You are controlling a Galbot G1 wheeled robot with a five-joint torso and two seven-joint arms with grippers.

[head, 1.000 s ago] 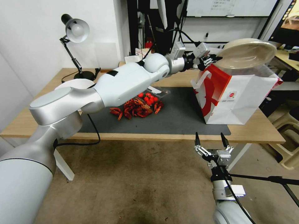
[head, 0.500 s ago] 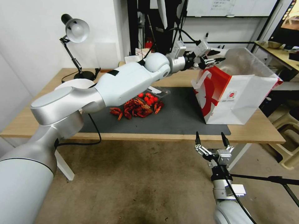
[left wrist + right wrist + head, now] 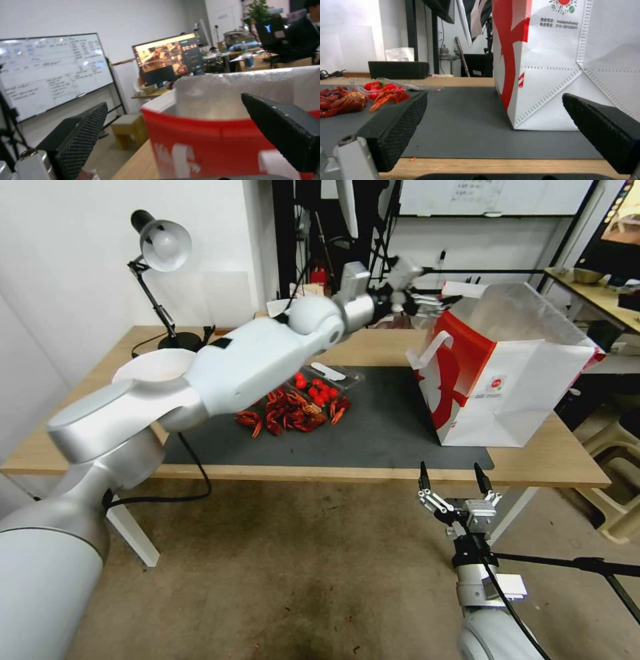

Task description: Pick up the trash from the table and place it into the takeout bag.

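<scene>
The takeout bag (image 3: 513, 380) stands open on the right end of the dark mat (image 3: 387, 433) on the table (image 3: 547, 463), its silvery lining showing. My left gripper (image 3: 427, 299) hovers open and empty just left of the bag's top rim; in the left wrist view its fingers (image 3: 83, 135) stand wide apart before the bag's red side (image 3: 206, 147). A pale round bowl (image 3: 157, 365) sits at the table's left, partly behind my left arm. My right gripper (image 3: 453, 483) is held open in front of the table's front edge, facing the bag (image 3: 553, 75).
Red crayfish (image 3: 287, 413) and small red fruits (image 3: 317, 390) in a clear tray lie mid-mat. A desk lamp (image 3: 160, 247) stands at the back left. A black box (image 3: 398, 70) sits at the table's far edge. A stool (image 3: 620, 500) is on the right.
A second ago my left gripper held a beige bowl over the bag's mouth; the bowl has left it and gone from sight. The left gripper has since pulled back leftward and slightly up.
</scene>
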